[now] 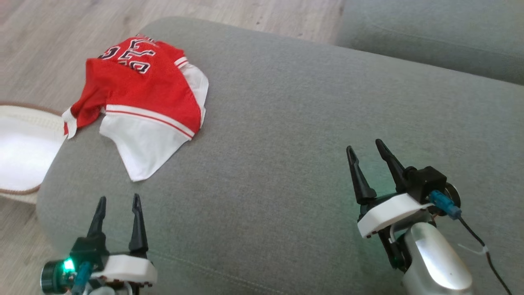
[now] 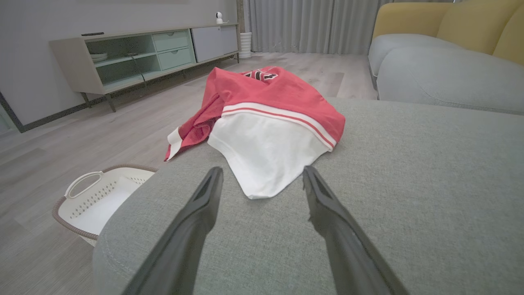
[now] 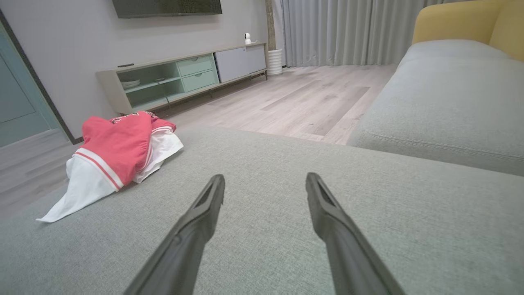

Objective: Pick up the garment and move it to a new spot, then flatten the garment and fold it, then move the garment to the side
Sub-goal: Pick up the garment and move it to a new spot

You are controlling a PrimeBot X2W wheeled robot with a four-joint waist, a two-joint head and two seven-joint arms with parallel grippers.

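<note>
Both left gripper and right gripper empty, fingers wide; basket handle in left wrist view.

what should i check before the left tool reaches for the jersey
1. Left tool open, nothing held: ok.
2. Right tool open, nothing held: ok.
3. Path from the left tool to the jersey: ok, only bare cushion lies between, with the white corner nearest.
4. Jersey lying flat: not ok, it is bunched and overlapped.
5. Jersey fully on the cushion: not ok, a red part hangs over the edge above the basket.
6. Room for a new spot: ok, the cushion in front of the right tool is bare.
</note>
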